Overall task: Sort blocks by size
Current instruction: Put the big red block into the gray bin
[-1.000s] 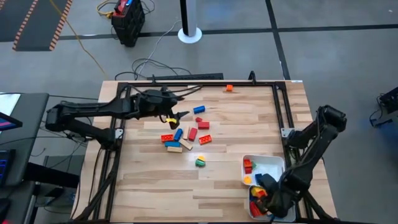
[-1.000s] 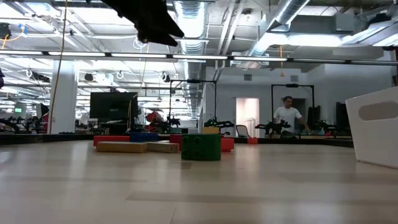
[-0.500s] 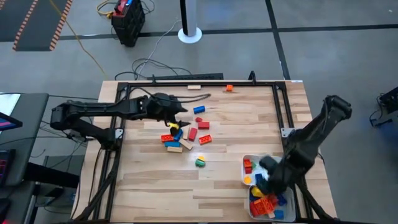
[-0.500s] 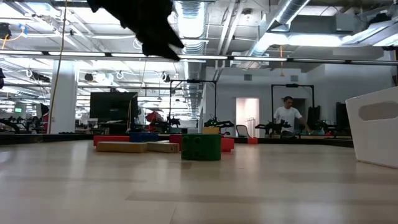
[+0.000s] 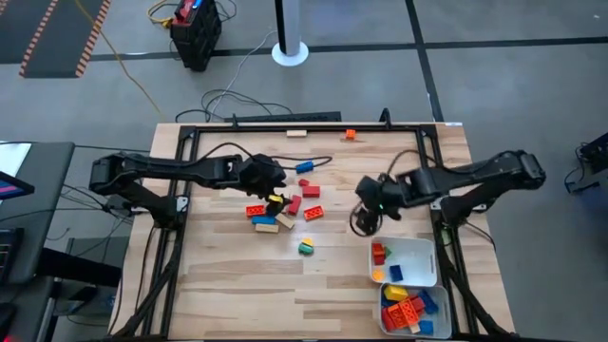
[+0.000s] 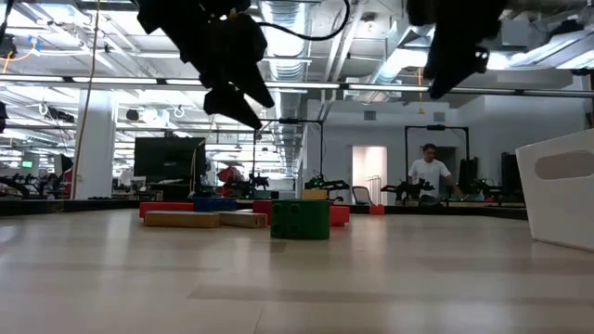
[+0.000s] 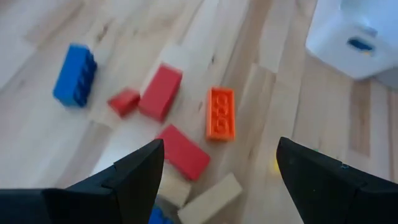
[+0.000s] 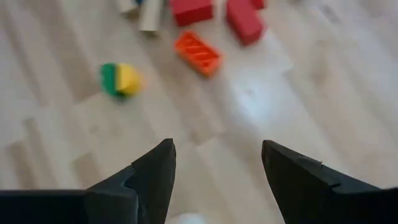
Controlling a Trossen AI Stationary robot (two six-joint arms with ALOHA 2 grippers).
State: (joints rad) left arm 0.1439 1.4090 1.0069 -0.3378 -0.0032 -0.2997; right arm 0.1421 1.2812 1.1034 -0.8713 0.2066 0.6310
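The blocks lie in a loose cluster [image 5: 285, 206] left of the table's middle: red, orange, blue and tan ones, flat on the wood. A green-and-yellow block [image 5: 306, 248] sits alone nearer the front. A blue block [image 5: 304, 167] lies just beyond the cluster, and an orange one [image 5: 350, 135] lies at the far edge. My left gripper [image 5: 274, 186] hangs open over the cluster's far left side; an orange block [image 7: 220, 112] and red ones [image 7: 182, 151] show between its fingers. My right gripper [image 5: 366, 204] hovers open above bare wood right of the cluster.
Two white trays stand at the near right: one [image 5: 415, 255] holds a few blocks, the one nearer the front [image 5: 443, 313] holds several. A tan piece [image 5: 296, 133] lies at the far edge. Black frame rails run along the table's sides. Bare wood lies front left.
My right gripper has swung from over the near-right trays toward the table's middle, rising and rolling as it went. My left gripper has sunk toward the block cluster, turning a little. No block has moved.
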